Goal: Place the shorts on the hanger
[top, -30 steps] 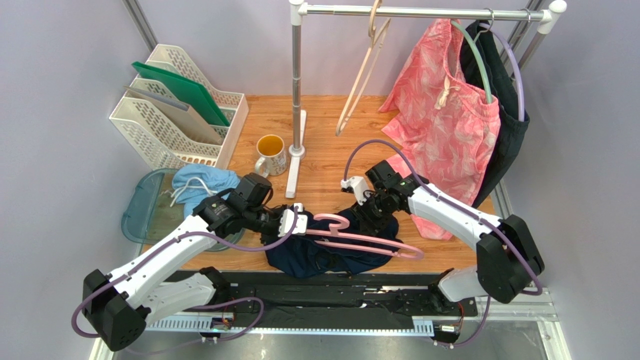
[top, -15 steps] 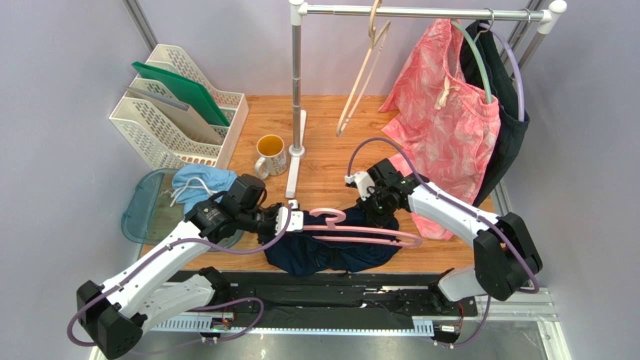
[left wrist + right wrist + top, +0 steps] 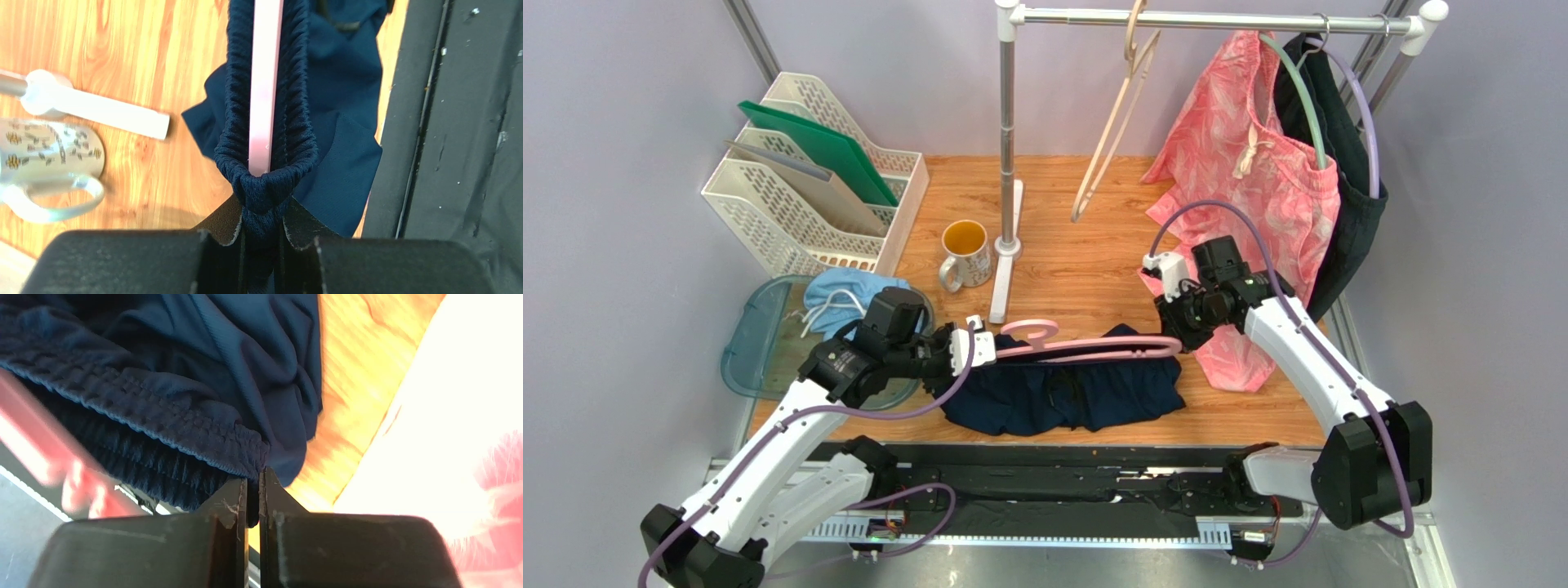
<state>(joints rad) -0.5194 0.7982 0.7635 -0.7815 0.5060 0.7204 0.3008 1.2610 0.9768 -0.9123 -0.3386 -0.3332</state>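
Observation:
The navy shorts (image 3: 1063, 390) are stretched flat between my two grippers at the table's near edge. The pink hanger (image 3: 1087, 349) lies along their waistband, its hook (image 3: 1028, 328) near my left gripper. My left gripper (image 3: 974, 349) is shut on the left end of the waistband (image 3: 264, 202); the pink hanger bar (image 3: 265, 92) runs inside the gathered band. My right gripper (image 3: 1176, 328) is shut on the right end of the waistband (image 3: 245, 454). The hanger shows as a pink blur (image 3: 37, 447) in the right wrist view.
A clothes rail (image 3: 1210, 18) at the back holds a beige hanger (image 3: 1118, 116), pink patterned shorts (image 3: 1247, 184) and a dark garment (image 3: 1357, 196). Its post base (image 3: 1004, 276) and a yellow mug (image 3: 965, 251) stand mid-table. A white file rack (image 3: 811, 172) and a light blue garment (image 3: 848, 300) are at left.
My grippers have pulled apart, left going left and right going right and back. The shorts went from a bunched heap to stretched wide, with the hanger lined up along the waistband.

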